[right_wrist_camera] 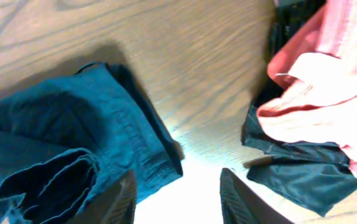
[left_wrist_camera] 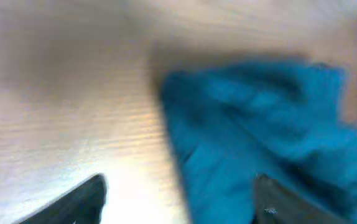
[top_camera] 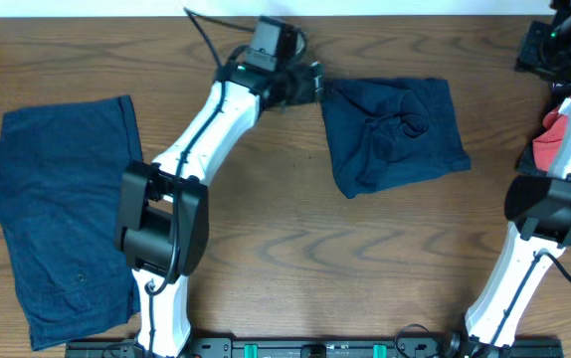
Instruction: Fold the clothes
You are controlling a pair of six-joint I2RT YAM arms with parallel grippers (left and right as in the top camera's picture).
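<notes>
A folded, rumpled navy garment (top_camera: pixel 390 134) lies at the table's middle right. It shows blurred in the left wrist view (left_wrist_camera: pixel 259 124), and its right edge shows in the right wrist view (right_wrist_camera: pixel 73 137). A second navy garment (top_camera: pixel 62 209) lies spread flat at the left. My left gripper (top_camera: pixel 317 85) is at the folded garment's top left corner, open (left_wrist_camera: pixel 181 205), with one finger over the cloth and one over bare wood. My right gripper (right_wrist_camera: pixel 178 199) is open and empty above bare wood, right of the folded garment. In the overhead view the right arm (top_camera: pixel 564 60) reaches up at the far right.
A heap of red and pink cloth (top_camera: pixel 554 134) lies at the right edge, also in the right wrist view (right_wrist_camera: pixel 328 68), with a dark cloth (right_wrist_camera: pixel 303 174) under it. The left arm (top_camera: pixel 206 129) crosses the table between the two navy garments.
</notes>
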